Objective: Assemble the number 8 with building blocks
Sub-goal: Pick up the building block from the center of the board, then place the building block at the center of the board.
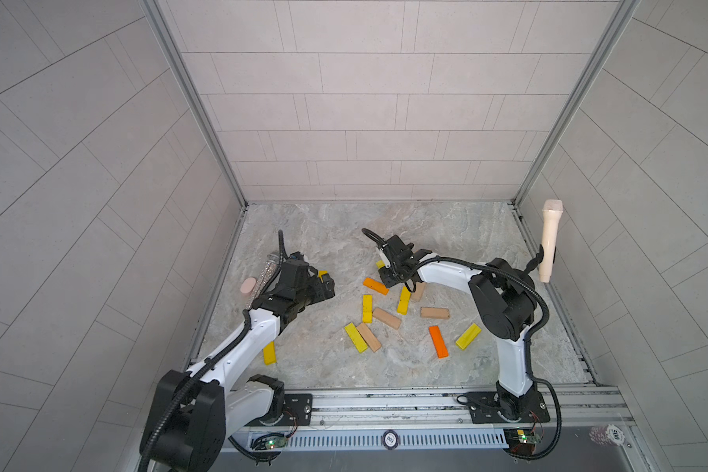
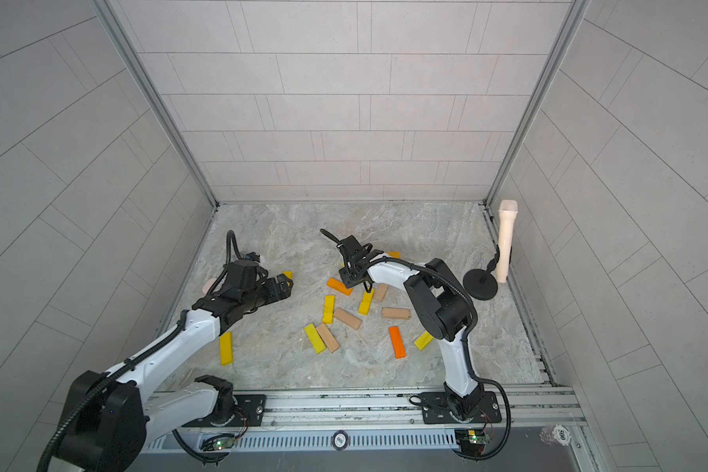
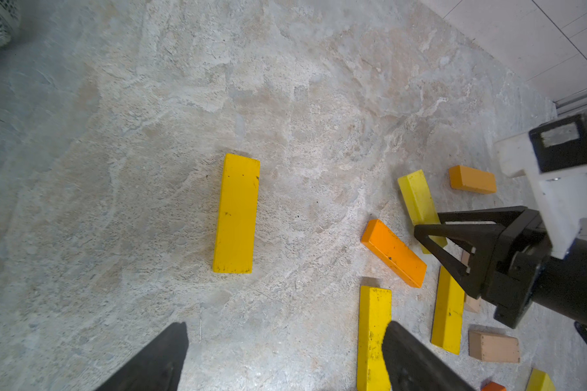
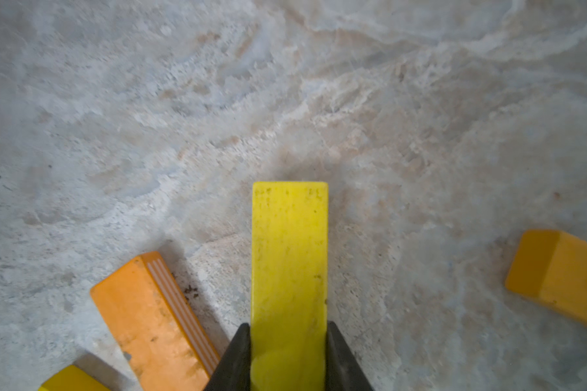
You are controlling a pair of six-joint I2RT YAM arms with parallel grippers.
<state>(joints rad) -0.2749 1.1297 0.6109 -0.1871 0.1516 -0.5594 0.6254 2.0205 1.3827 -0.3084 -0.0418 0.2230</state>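
- Right hand (image 4: pixel 288 326) — closed tight on one end of a flat yellow wooden bar (image 4: pixel 289 250), mid-worktop, at the far edge of the scattered bars.
- Left hand (image 3: pixel 285 326) — wide open and holding nothing, over the marbled grey worktop (image 3: pixel 150 135); a second yellow wooden bar (image 3: pixel 236 213) lies just beyond it.
- Other yellow, orange and tan bars (image 1: pixel 387 318) lie scattered right of centre, on the near side.

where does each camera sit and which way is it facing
Top views: high over the table's near edge, looking down and forward; left arm and right arm show.
Left wrist: on the left arm, facing down at a lone yellow block; open left gripper tips show.
Right wrist: low over the table; right gripper shut on the held yellow block.
Shared: both wrist views show the orange block.
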